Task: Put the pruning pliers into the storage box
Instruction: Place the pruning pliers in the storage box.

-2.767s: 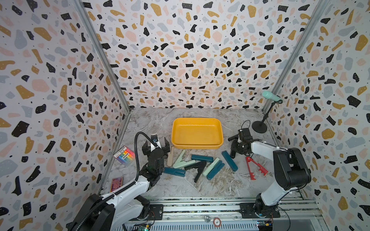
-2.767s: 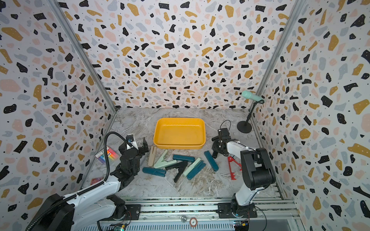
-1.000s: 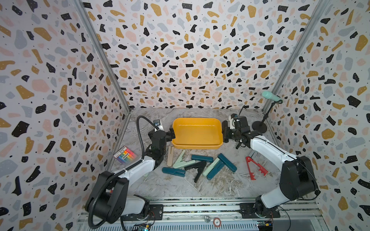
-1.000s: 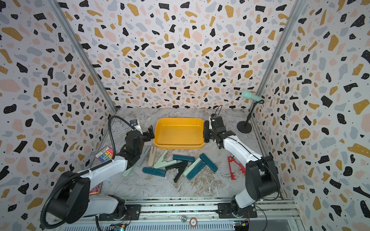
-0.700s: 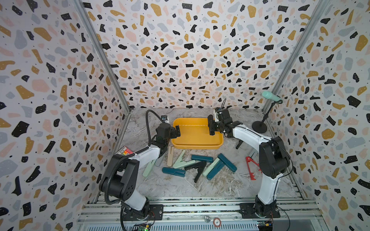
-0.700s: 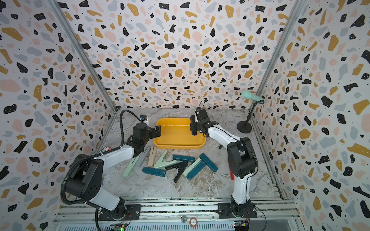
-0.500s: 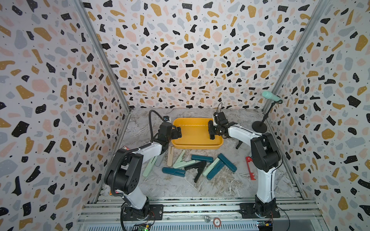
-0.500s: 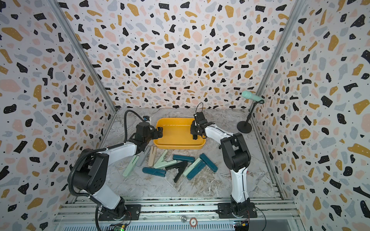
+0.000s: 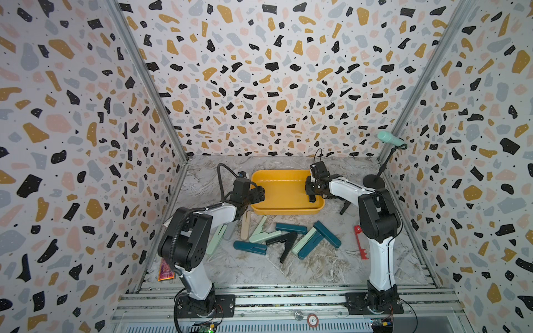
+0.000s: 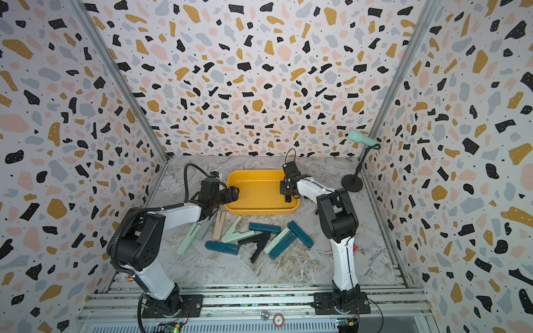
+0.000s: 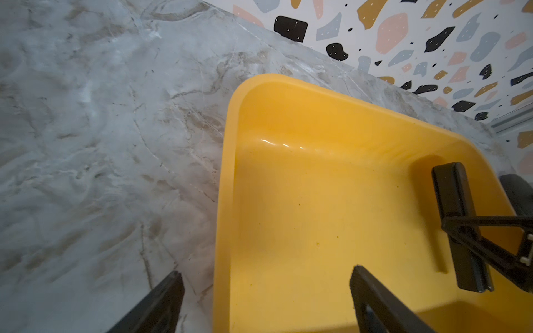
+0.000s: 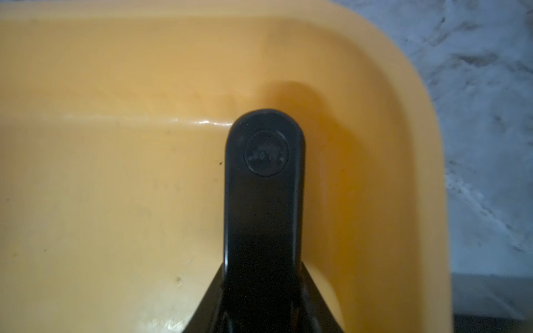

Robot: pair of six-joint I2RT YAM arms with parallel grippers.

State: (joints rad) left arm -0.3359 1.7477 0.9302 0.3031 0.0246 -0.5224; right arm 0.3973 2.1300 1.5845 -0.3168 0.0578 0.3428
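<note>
about thirteen pruning pliers (image 9: 249,248), one storage box (image 9: 285,212), one microphone (image 9: 389,139), one flat packet (image 9: 165,269)

The yellow box (image 9: 284,211) sat flat toward the back of the table, shallow, with rounded corners and a rolled rim. A closed black pair (image 12: 264,187) stood on end over its right side, clamped in the right gripper (image 9: 312,196). Whether its tip touched the floor of the box was unclear. The rest lay loose in front of the box. A beige pair (image 9: 245,225) lay near the front left corner, and a mint pair (image 9: 263,233) was spread in a V. A teal pair (image 9: 290,228) lay beside an open black pair (image 9: 284,244). A second teal pair (image 9: 249,248) was nearest the front. A red pair (image 9: 360,240) lay at the right, partly hidden.
</note>
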